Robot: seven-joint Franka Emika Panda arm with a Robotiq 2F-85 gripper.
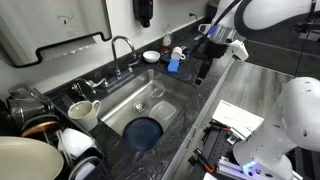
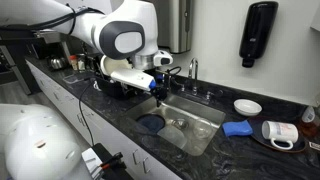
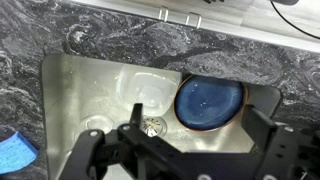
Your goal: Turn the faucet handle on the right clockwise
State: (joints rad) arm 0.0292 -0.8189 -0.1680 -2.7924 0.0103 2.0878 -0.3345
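Observation:
The faucet's tall curved spout stands behind the steel sink. The small chrome faucet handle on the right sits beside the spout base, on the sponge side; it also shows in an exterior view. A matching second handle sits on the other side. My gripper is open and empty. It hangs over the sink's front part, well away from both handles. In the wrist view its jaws frame the sink floor, and small chrome parts show at the top edge.
A blue bowl and a clear container lie in the sink near the drain. A blue sponge, a white dish and a mug stand on the dark counter. Dishes are stacked at one end.

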